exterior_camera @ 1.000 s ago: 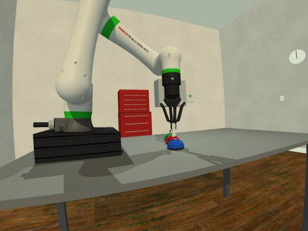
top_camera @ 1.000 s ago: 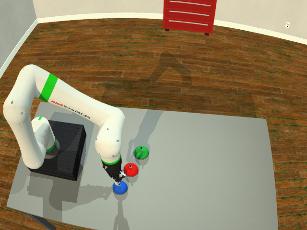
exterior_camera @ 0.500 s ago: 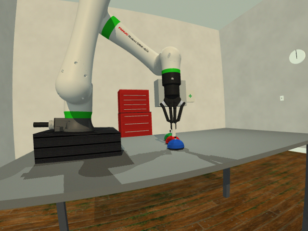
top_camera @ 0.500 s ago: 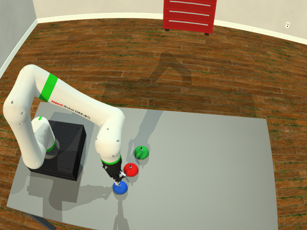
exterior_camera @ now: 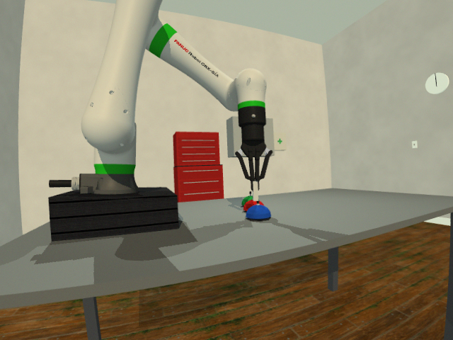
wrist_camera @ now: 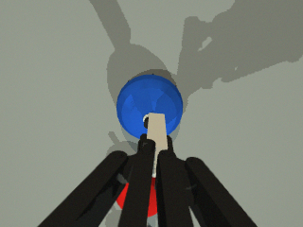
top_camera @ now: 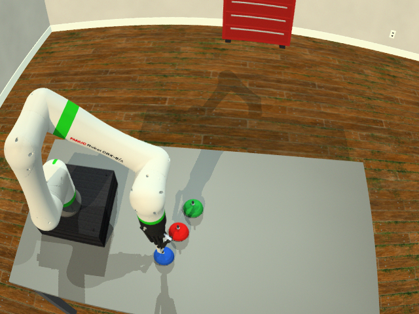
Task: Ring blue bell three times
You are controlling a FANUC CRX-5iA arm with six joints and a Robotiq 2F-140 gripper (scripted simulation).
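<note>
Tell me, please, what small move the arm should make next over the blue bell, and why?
Probably a short straight lift. The shut end effector stands upright with its fingertips on the button at the top of the blue bell, and whether the button is fully down cannot be told. Rising vertically would let the button return, and keeps clear of the red bell close beside it.

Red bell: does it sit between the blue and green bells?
Yes. In the top view the red bell sits between the blue bell and green bell.
</note>
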